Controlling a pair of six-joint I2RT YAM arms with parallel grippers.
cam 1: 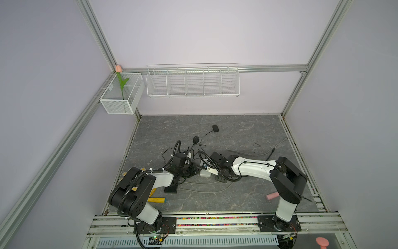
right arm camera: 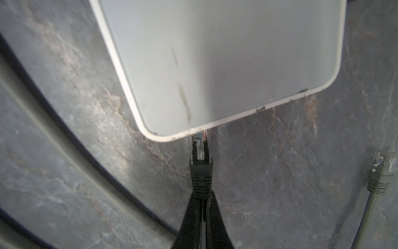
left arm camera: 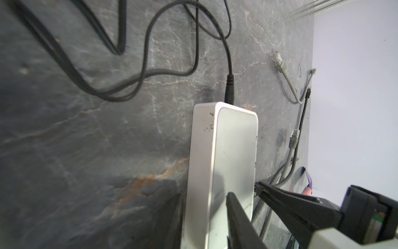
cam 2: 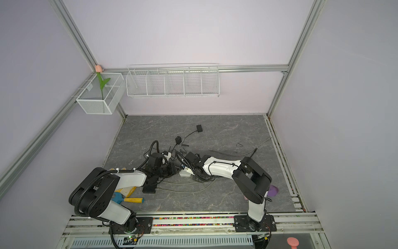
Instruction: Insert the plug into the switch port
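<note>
The white switch [cam 1: 204, 173] lies flat on the grey slab between my two grippers and shows in both top views [cam 2: 184, 173]. My right gripper [right arm camera: 202, 194] is shut on the black boot of the plug [right arm camera: 200, 155]. The plug's clear tip sits at the switch's [right arm camera: 215, 64] lower edge, just entering it; the port itself is hidden under that rim. My left gripper [left arm camera: 204, 198] stands at one end of the switch [left arm camera: 224, 151]. One finger [left arm camera: 234, 213] is over its top face and the other sits blurred beside its side; contact cannot be made out.
A black power lead [left arm camera: 229, 90] plugs into the switch's far end. Loose grey network plugs [left arm camera: 294, 138] [right arm camera: 379, 172] and cables lie beside it. Black adapters [cam 1: 215, 128] sit farther back, and a black box [cam 1: 171, 189], a yellow-handled tool [cam 1: 156, 200] and a pink piece [cam 1: 272, 196] nearer the front.
</note>
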